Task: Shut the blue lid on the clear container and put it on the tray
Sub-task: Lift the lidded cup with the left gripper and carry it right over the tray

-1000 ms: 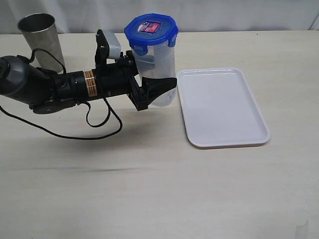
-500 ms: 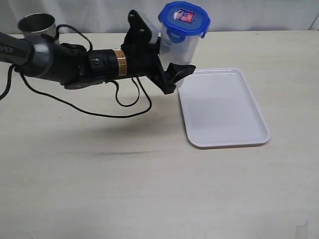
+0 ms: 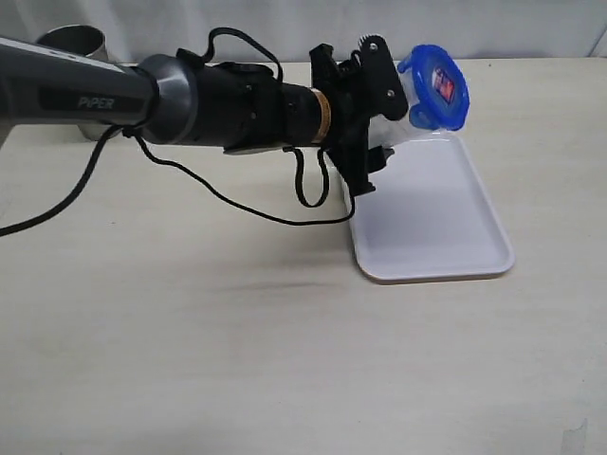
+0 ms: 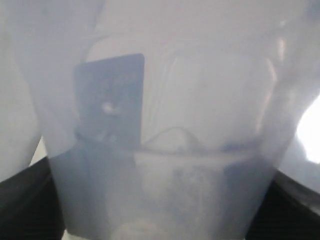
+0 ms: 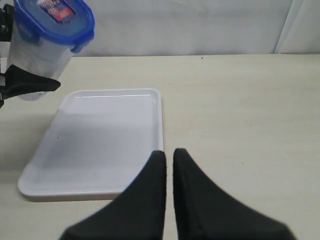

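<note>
2 end effectors show: the left end effector [image 3: 379,118] is clamped around the clear container [image 3: 406,128], holding it off the bench [image 3: 285,360] at the far left corner of the white tray [image 3: 427,218]. The container is tilted so that the blue lid [image 3: 436,87], seated on its rim with the red-and-blue sticker outward, faces right. The right end effector [image 5: 169,165] hovers over the bench near the tray, its 2 black fingers almost touching with nothing between them, while 1 grey metal cup [image 3: 71,40] stands well apart, partly hidden behind the left arm.
</note>
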Robot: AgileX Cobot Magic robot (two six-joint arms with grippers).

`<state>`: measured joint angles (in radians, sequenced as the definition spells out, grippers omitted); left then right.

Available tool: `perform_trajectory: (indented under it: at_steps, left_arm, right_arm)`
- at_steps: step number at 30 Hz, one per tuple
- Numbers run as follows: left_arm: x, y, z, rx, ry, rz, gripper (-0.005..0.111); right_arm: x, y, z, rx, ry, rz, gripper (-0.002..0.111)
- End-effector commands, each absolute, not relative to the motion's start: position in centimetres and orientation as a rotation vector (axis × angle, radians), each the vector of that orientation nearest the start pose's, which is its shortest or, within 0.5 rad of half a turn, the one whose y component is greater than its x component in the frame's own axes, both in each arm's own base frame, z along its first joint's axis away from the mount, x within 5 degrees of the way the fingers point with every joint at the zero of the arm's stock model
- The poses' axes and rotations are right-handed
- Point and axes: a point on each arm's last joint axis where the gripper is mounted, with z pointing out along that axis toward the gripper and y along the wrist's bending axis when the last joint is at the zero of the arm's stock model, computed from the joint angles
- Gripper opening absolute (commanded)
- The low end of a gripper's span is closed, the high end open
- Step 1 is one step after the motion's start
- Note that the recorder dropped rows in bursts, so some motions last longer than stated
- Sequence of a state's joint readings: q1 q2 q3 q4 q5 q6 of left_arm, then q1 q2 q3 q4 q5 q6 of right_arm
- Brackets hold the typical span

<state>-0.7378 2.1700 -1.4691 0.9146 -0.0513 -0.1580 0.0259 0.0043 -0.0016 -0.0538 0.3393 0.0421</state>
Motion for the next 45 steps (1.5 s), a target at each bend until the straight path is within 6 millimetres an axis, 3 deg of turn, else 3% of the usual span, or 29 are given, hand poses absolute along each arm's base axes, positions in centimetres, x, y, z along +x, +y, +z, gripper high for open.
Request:
perform_trajectory:
  at_steps: [1, 14, 21, 26, 35, 45]
  left_arm:
    - [35.3, -33.6, 15.9, 1.608, 1.550, 0.174, 0.000]
    - [35.0, -33.4, 16.9, 1.877, 1.362, 0.821, 0.000]
    - [34.5, -33.3, 18.2, 1.892, 1.200, 1.194, 0.000]
    - [33.6, -34.4, 19.4, 1.860, 1.030, 1.394, 0.000]
    - [31.5, -36.9, 19.7, 1.904, 0.797, 1.440, 0.000]
    - [31.4, -37.1, 19.5, 1.912, 0.786, 1.411, 0.000]
  right_arm:
    - [5.4, -0.1, 18.2, -0.022, 1.825, -0.018, 0.005]
    - [5.4, -0.1, 18.2, -0.022, 1.825, -0.018, 0.005]
    - [5.4, -0.1, 18.2, -0.022, 1.825, -0.018, 0.005]
    - [5.4, -0.1, 18.2, -0.022, 1.825, -0.018, 0.005]
    - [5.4, -0.1, 18.2, -0.022, 1.825, -0.018, 0.005]
    - [5.4, -0.1, 18.2, -0.022, 1.825, -0.018, 0.005]
